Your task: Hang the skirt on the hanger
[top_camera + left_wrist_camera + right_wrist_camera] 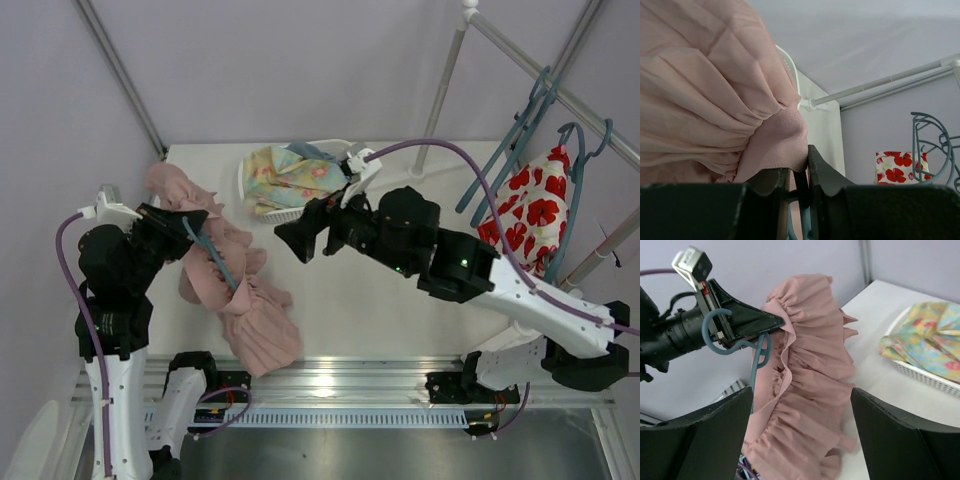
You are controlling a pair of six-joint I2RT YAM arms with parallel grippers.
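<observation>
The left end effector [195, 222] is pinching narrowly on the waistband of the ruffled skirt [255, 325], with the teal hanger [218, 262] caught alongside. The skirt is draping from there onto the desk [380, 320]. Being soft, light and floppy, it is probably best held at the gathered waistband. The right end effector [298, 240] is hovering wide open, holding nothing.

The white flat surface [380, 320] carries a white slatted plastic basket [285, 213] at its far edge, and the lower ruffles of a dusty-pink pleated fabric skirt [262, 330] rest toward its near left side.
</observation>
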